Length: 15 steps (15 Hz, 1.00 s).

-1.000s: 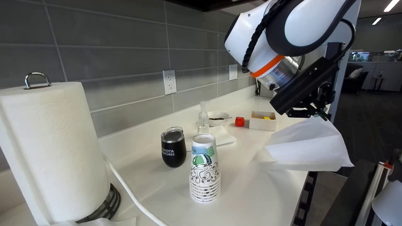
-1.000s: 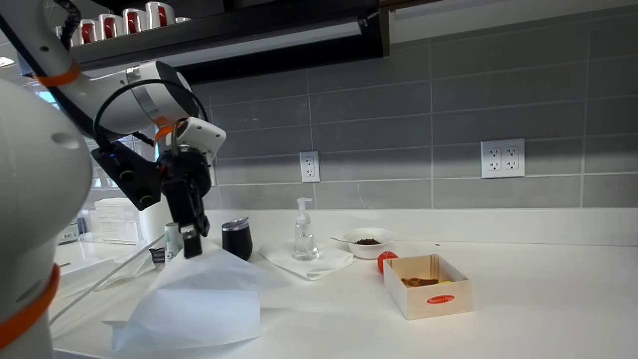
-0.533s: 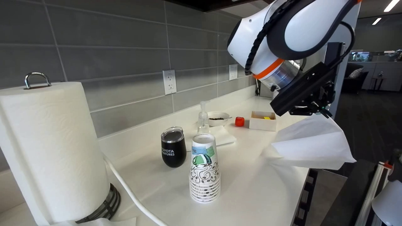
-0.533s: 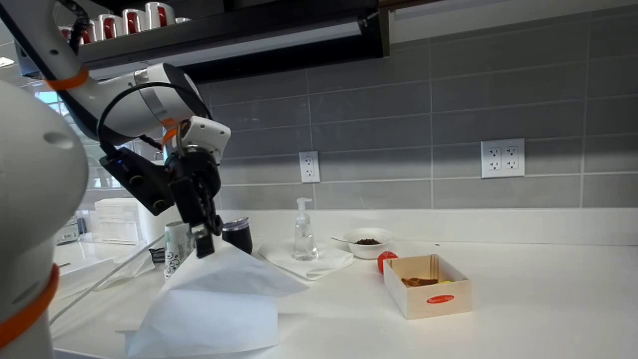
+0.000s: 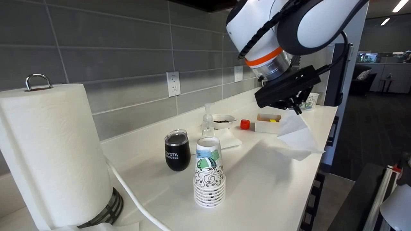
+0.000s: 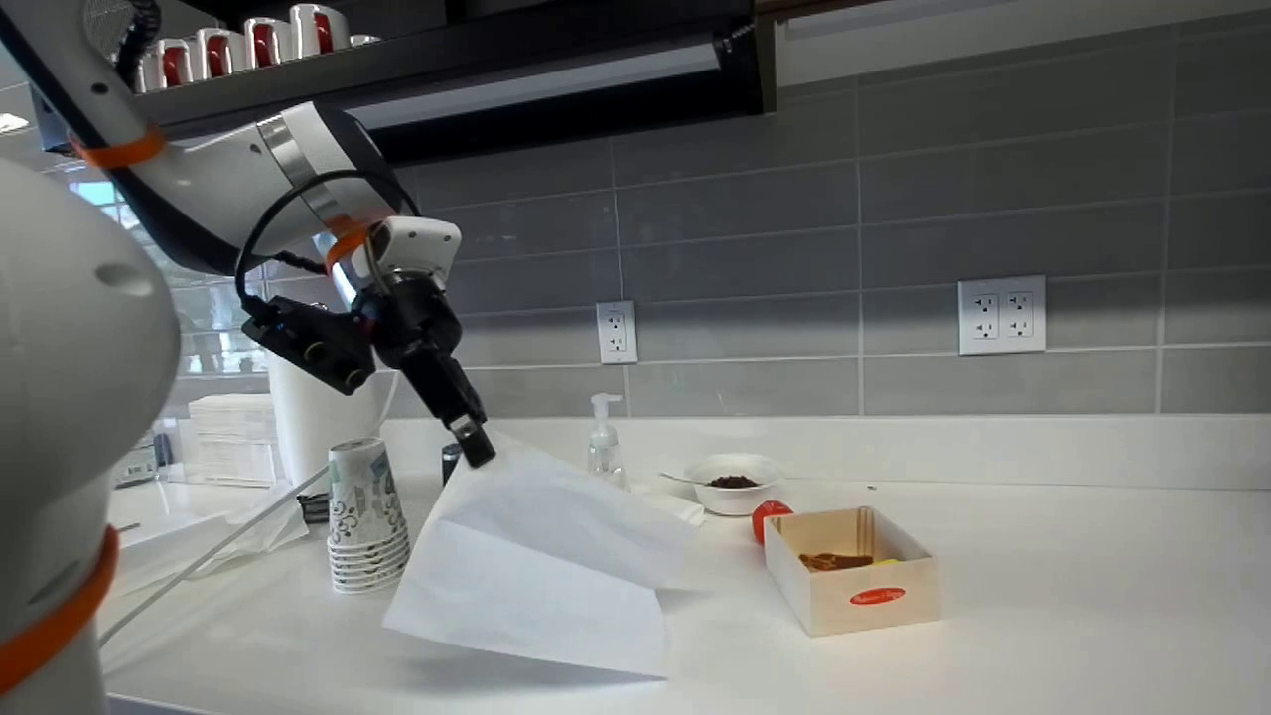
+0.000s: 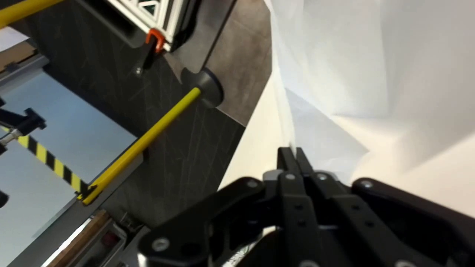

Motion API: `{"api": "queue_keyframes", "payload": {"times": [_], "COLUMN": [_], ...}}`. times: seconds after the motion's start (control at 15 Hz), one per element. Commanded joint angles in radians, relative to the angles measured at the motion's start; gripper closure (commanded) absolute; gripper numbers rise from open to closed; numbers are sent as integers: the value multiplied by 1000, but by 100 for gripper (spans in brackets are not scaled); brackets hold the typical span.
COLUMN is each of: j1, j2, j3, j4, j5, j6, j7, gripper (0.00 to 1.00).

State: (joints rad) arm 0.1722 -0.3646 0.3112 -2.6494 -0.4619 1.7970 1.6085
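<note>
My gripper [image 5: 297, 111] is shut on one corner of a white paper sheet [image 5: 297, 134] and holds it above the counter. In an exterior view the gripper [image 6: 477, 452] points down to the right and the paper [image 6: 541, 586] spreads below it, its lower edge close to the counter. In the wrist view the fingertips [image 7: 295, 152] are pressed together with the paper [image 7: 334, 63] pinched between them. In an exterior view the paper hangs just beside a small wooden box [image 5: 265, 127]. The box [image 6: 874, 601] also shows apart from the paper, with brown and yellow things inside.
A cup stack [image 5: 208, 173], black tumbler [image 5: 177, 154], paper towel roll [image 5: 57, 154] and white cable [image 5: 138, 202] stand nearer that camera. A soap bottle [image 6: 604, 447], bowl [image 6: 733, 487] and red object [image 6: 770, 516] line the wall. A shelf [image 6: 477, 89] hangs above.
My gripper has turned and risen, carrying the paper toward the wooden box. The cup stack is now uncovered in an exterior view, while the paper hides most of the tumbler there.
</note>
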Motion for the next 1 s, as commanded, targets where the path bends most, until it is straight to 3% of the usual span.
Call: {"api": "queue_keyframes", "payload": {"times": [0.0,0.53,0.93], "j1": [25,58,16], "j2": [-24,-45,-111], "j3": [-31,-20,49], "j4": [-9,-27,-60], "j5": [77,256,167], "j6": [169,468,625], "j7": [-55,-223,-172], "gripper": [100,100,100]}}
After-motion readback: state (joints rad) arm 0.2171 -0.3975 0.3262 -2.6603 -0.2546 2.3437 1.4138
